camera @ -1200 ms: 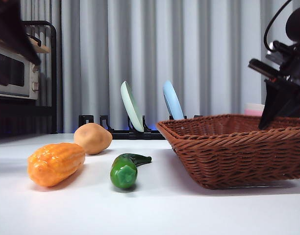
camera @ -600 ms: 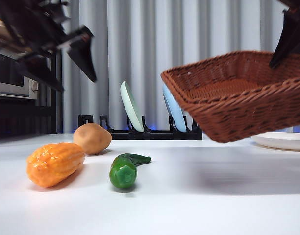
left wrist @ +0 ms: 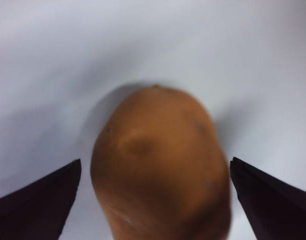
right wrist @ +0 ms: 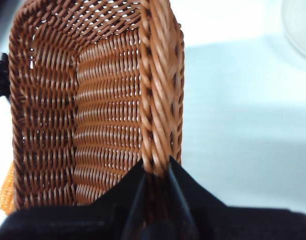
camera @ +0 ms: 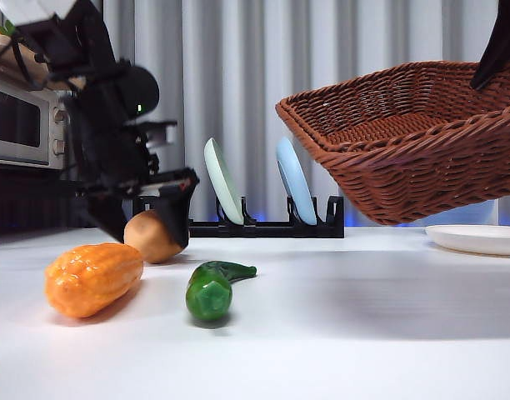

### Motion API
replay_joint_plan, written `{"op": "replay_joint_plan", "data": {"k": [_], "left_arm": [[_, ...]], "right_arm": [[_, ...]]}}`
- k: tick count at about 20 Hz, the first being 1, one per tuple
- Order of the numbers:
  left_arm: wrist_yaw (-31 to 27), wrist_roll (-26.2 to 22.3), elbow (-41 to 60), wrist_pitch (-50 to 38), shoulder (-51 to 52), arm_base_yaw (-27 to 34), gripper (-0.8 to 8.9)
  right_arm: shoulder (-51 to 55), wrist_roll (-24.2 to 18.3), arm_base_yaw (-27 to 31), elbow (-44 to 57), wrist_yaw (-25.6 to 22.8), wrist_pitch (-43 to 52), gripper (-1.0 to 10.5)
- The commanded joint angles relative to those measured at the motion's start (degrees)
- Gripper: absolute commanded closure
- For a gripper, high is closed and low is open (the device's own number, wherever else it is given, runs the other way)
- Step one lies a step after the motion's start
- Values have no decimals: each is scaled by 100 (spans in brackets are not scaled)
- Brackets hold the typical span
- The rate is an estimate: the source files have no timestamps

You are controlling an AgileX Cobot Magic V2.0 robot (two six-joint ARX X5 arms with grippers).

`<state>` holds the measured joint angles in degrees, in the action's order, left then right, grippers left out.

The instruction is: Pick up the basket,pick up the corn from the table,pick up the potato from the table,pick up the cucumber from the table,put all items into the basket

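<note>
Pinching the wicker basket [camera: 405, 142] by its braided rim, the right gripper [right wrist: 157, 172] holds it aloft upper right; lower left, the left gripper [left wrist: 153, 200] straddles the potato [left wrist: 160, 165], jaws spread.

A staged kitchen: a microwave oven [camera: 22, 121], racked plates [camera: 224, 181] and a white table [camera: 338, 333] before grey curtains [camera: 322, 75].

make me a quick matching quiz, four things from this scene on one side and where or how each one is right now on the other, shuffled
Things:
1. basket
2. potato
3. corn
4. cucumber

States:
A. lying on the table, nearest the camera's left side
B. between the open jaws of the left gripper
C. held in the air, rim clamped by the right gripper
D. lying on the table, blunt green end toward the camera

Pairs: 1-C, 2-B, 3-A, 4-D
</note>
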<state>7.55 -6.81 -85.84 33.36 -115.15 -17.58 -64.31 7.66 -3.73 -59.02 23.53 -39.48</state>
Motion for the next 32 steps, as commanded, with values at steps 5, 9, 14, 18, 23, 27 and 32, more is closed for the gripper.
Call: {"op": "replay_joint_plan", "data": {"k": [5,9,14,18,23,27,32], "left_arm": [[15,-129,-162,107,94,-46,820],[4,-70,-234,723,841,-44,820],[55,273,-234,981,2459,-190,820],[146,391,-234,1128,3150,-813,820],[-481,542,-225,1121,2953,-1967,820],[-1093,719,-225,1082,2522,-2527,821],[-1296,841,-225,1097,1746,-2682,821]], "right_arm": [[15,0,-4,-52,46,68,958],[-114,50,-15,-52,52,293,958],[-796,227,-275,-52,59,774,958],[-1502,599,-752,-52,61,1346,958],[-1757,999,-1440,-52,63,2006,958],[-1755,1300,-1596,-52,627,2286,958],[-1722,1445,-1580,-52,955,2385,958]]}}
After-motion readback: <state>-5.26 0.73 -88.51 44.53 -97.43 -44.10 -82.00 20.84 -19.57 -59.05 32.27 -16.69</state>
